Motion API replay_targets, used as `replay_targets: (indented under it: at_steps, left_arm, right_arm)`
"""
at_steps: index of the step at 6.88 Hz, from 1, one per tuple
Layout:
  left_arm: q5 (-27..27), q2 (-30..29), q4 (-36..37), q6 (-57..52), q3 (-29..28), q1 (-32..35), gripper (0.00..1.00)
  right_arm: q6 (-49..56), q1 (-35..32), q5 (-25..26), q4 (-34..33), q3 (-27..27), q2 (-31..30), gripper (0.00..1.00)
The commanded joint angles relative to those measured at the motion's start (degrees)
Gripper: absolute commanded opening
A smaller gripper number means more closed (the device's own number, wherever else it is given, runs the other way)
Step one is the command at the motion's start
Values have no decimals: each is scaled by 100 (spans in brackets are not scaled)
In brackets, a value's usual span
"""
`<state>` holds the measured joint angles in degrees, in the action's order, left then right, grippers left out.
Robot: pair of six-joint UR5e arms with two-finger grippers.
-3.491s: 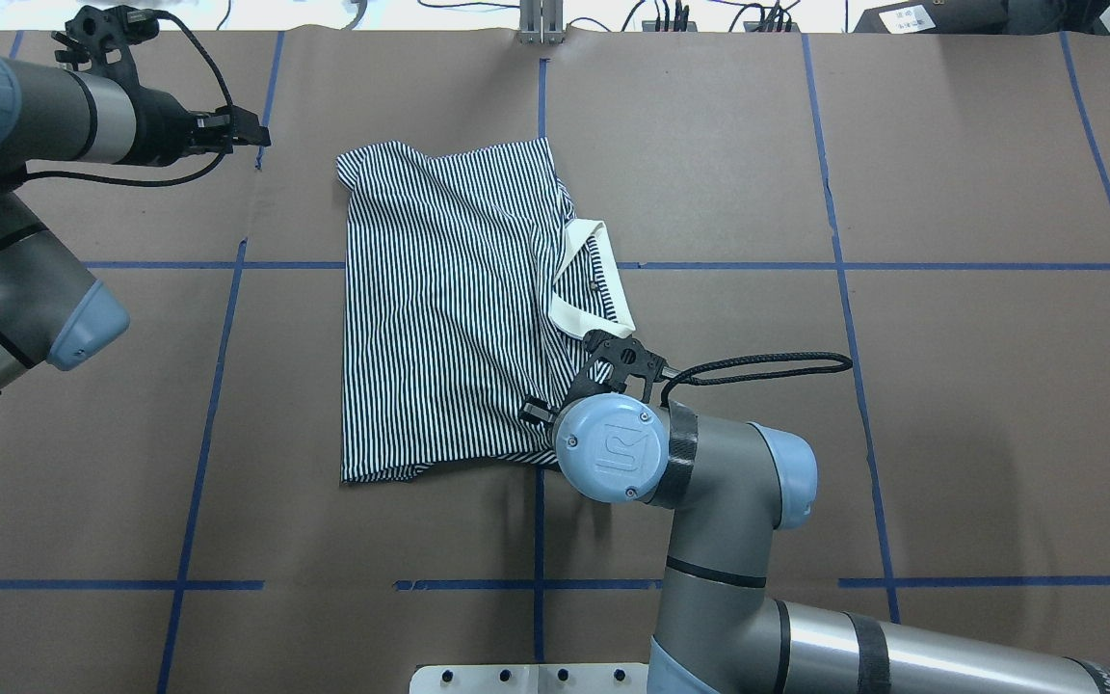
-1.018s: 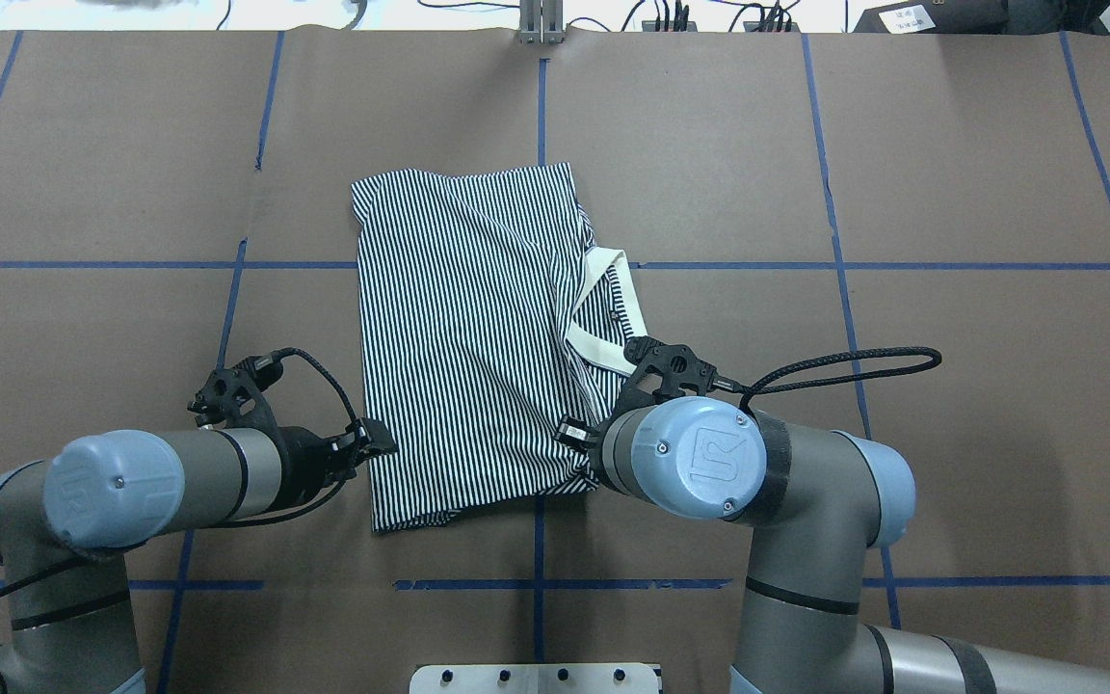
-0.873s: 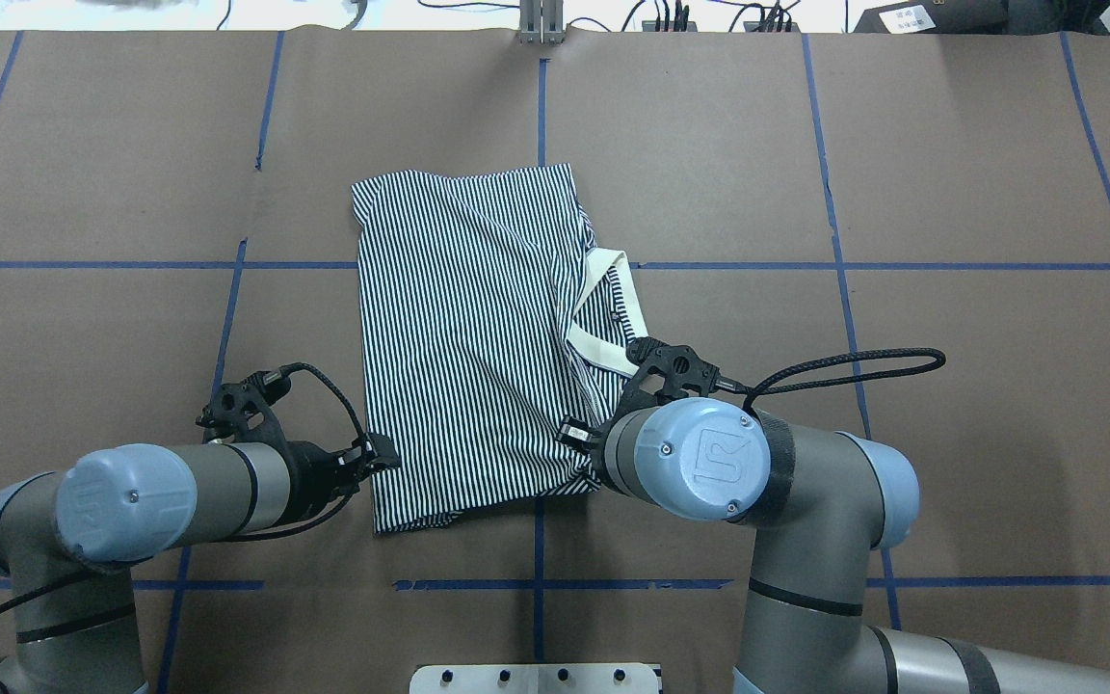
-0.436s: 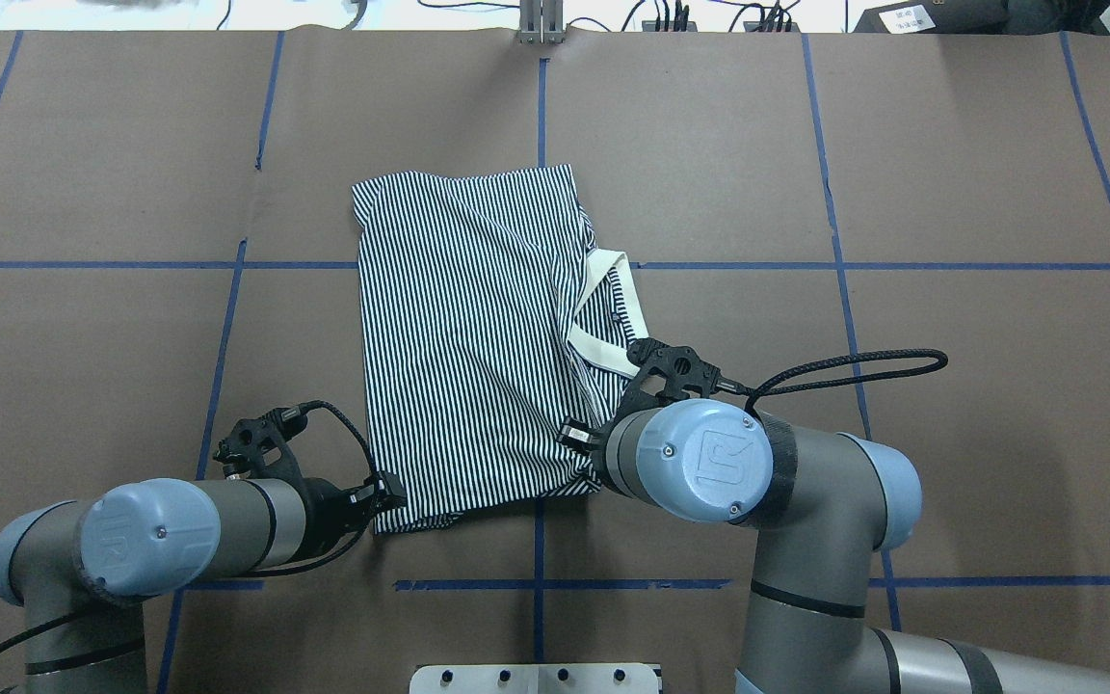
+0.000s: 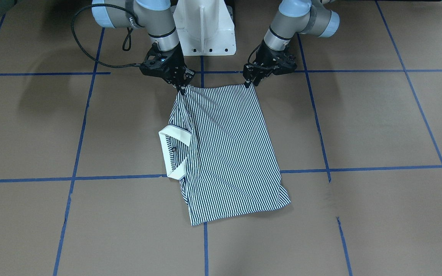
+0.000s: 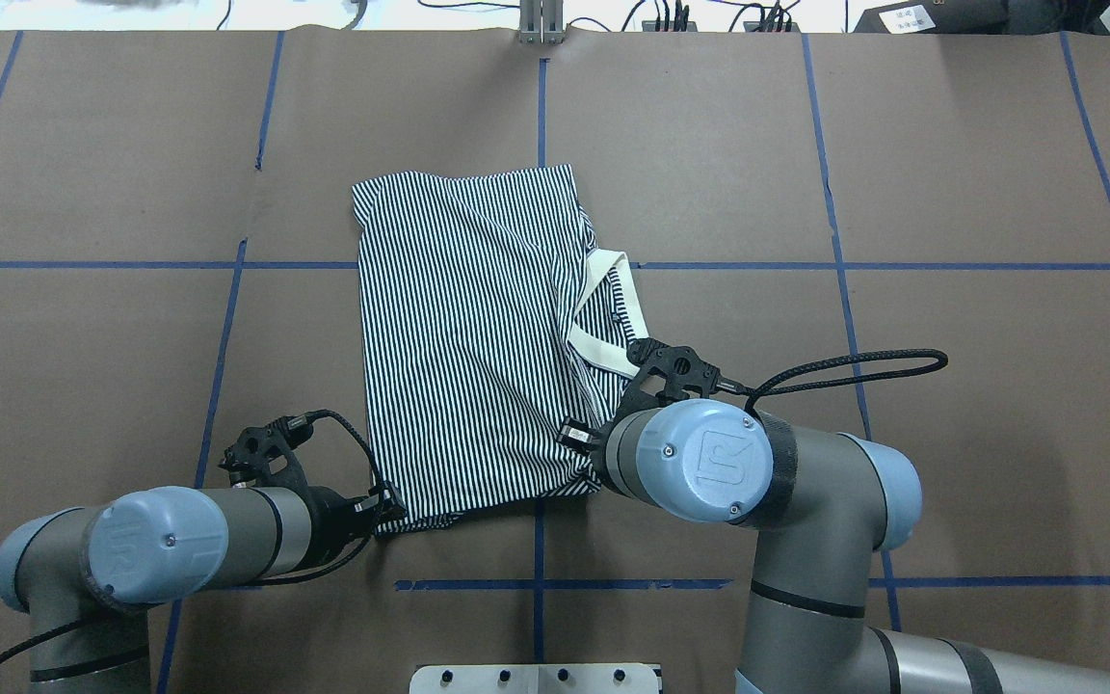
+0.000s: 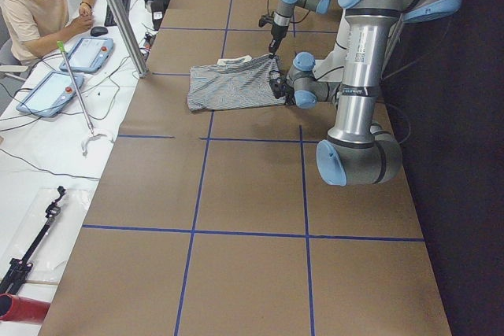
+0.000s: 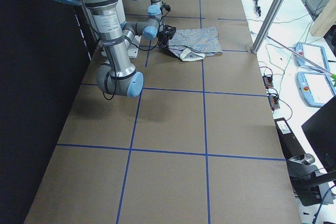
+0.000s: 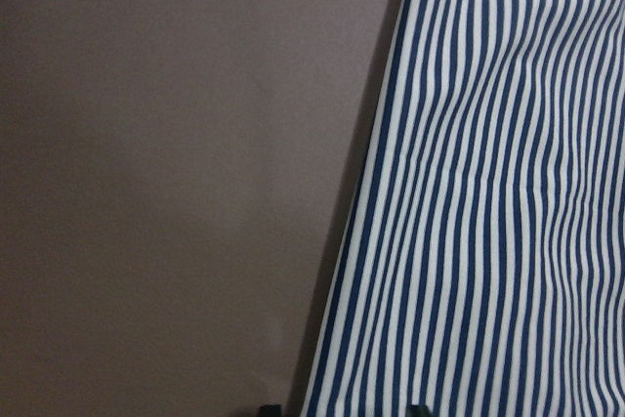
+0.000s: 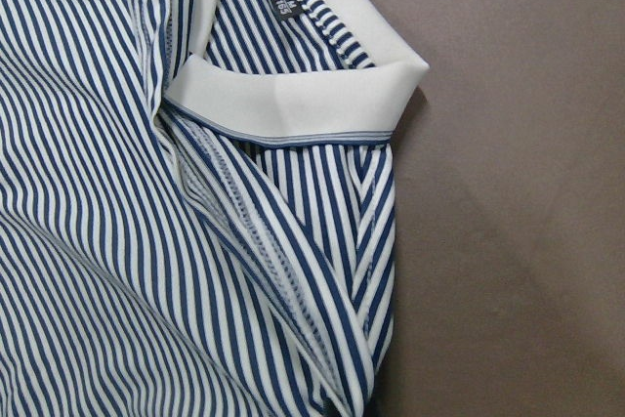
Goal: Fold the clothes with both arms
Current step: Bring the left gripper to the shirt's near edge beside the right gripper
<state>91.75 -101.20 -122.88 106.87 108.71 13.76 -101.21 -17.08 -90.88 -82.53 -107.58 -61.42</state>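
My right arm (image 6: pixel 806 540) bends its wrist down, and my right gripper (image 5: pixel 182 89) points downward, its fingers pinched on the shirt (image 5: pixel 228 153). My left arm (image 6: pixel 256 530) stands raised and bends down at the wrist, my left gripper (image 6: pixel 386 505) slightly parted.

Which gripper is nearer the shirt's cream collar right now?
Right. The right gripper grips the polo shirt at its robot-side corner, on the same edge as the cream collar; the left gripper is at the other robot-side corner, across the shirt's width.

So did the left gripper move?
Yes. In the overhead view the left gripper came nearer the robot, toward the near blue tape line, reaching the striped polo shirt's corner.
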Motion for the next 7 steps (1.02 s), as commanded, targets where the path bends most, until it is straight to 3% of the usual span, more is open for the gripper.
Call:
replay_targets:
  at_steps: [1,3,4,6,7]
  left_arm:
    - [10,-75,212,0,-7,-5,0]
    - [1,-23,221,0,245,21,0]
    - [10,82,317,0,630,30,0]
    - [271,101,1489,0,1876,21,0]
    - [334,-56,1747,-26,1995,73,0]
  right_arm:
    - [5,3,0,0,0,-1,0]
    - [5,29,0,0,-96,-28,0]
    - [-30,247,35,0,-454,-280,0]
    - [-703,993,787,-418,-1812,-1044,0]
    - [-829,926,948,-926,-2037,-795,0]
